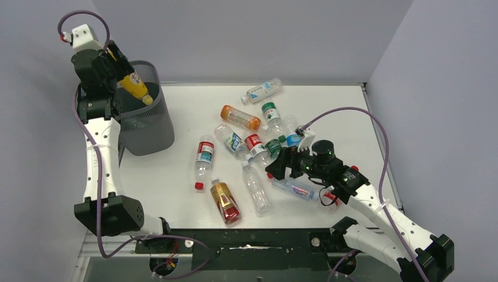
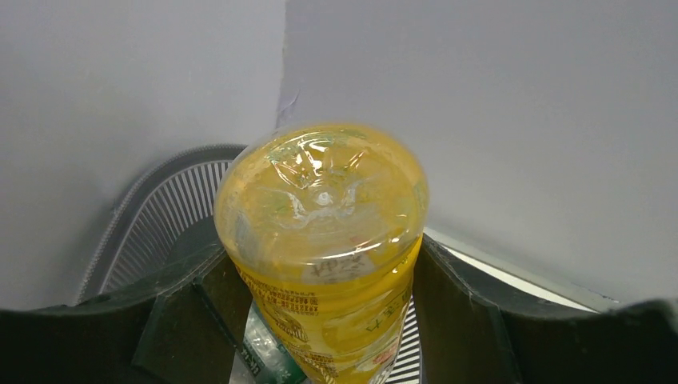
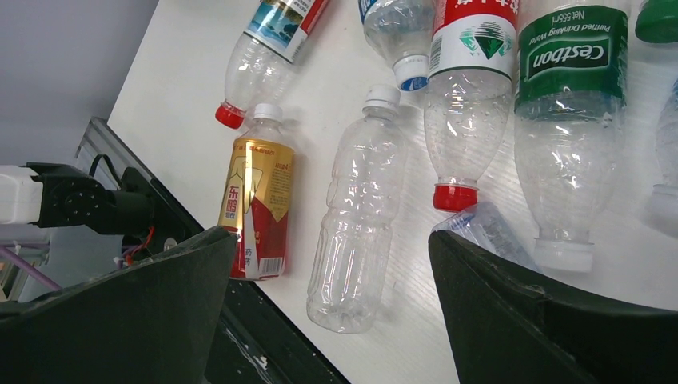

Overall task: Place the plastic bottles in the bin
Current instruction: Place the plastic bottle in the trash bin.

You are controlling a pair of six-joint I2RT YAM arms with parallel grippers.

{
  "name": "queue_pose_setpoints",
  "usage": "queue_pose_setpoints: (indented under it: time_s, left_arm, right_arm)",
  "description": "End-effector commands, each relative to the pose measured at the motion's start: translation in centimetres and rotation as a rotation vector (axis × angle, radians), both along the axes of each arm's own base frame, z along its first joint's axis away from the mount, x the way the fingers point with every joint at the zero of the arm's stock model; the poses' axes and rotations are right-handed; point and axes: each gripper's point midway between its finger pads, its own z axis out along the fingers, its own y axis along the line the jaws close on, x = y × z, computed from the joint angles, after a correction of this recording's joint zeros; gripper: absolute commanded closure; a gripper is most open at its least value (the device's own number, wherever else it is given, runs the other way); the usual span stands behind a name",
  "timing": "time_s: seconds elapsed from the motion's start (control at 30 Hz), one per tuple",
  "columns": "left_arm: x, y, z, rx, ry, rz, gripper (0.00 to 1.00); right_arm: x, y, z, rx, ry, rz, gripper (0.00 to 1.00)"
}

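My left gripper (image 1: 120,73) is opening around a yellow bottle (image 1: 136,88), cap pointing down over the open top of the dark wire-mesh bin (image 1: 150,126). In the left wrist view the bottle's base (image 2: 324,232) fills the middle between both fingers, with the bin's mesh (image 2: 152,224) behind and a green-labelled bottle (image 2: 268,352) lying below. My right gripper (image 1: 276,167) is open and empty above the bottle cluster. In the right wrist view it (image 3: 328,264) hovers over a clear unlabelled bottle (image 3: 356,224), beside a gold-and-red bottle (image 3: 257,210).
Several bottles lie on the white table (image 1: 176,194): an orange one (image 1: 240,117), a blue-labelled one at the back (image 1: 262,90), a red-labelled one (image 1: 204,158), green-labelled ones (image 3: 564,120). A black rail (image 1: 252,238) runs along the front edge. Grey walls surround.
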Motion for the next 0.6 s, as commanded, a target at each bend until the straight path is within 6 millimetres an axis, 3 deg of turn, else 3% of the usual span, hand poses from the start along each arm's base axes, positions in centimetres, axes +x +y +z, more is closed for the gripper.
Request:
queue_pose_setpoints:
  time_s: [0.0,0.13,0.4,0.57]
  left_arm:
    - [0.2,0.6,0.2,0.000,0.004,0.019,0.34]
    - [0.3,0.6,-0.4,-0.012,0.028,0.022,0.20]
    - [-0.4,-0.5,0.5,-0.031,0.026,-0.027,0.17]
    - [-1.2,-4.2,2.6,-0.046,0.001,-0.142,0.16]
  right_arm:
    - [0.5,0.8,1.3,0.031,-0.048,0.016,0.04]
    - [0.6,0.9,1.1,0.028,-0.041,0.019,0.04]
    - [0.5,1.0,0.6,0.036,-0.027,0.016,0.04]
    - [0.7,0.9,0.6,0.031,-0.025,0.004,0.04]
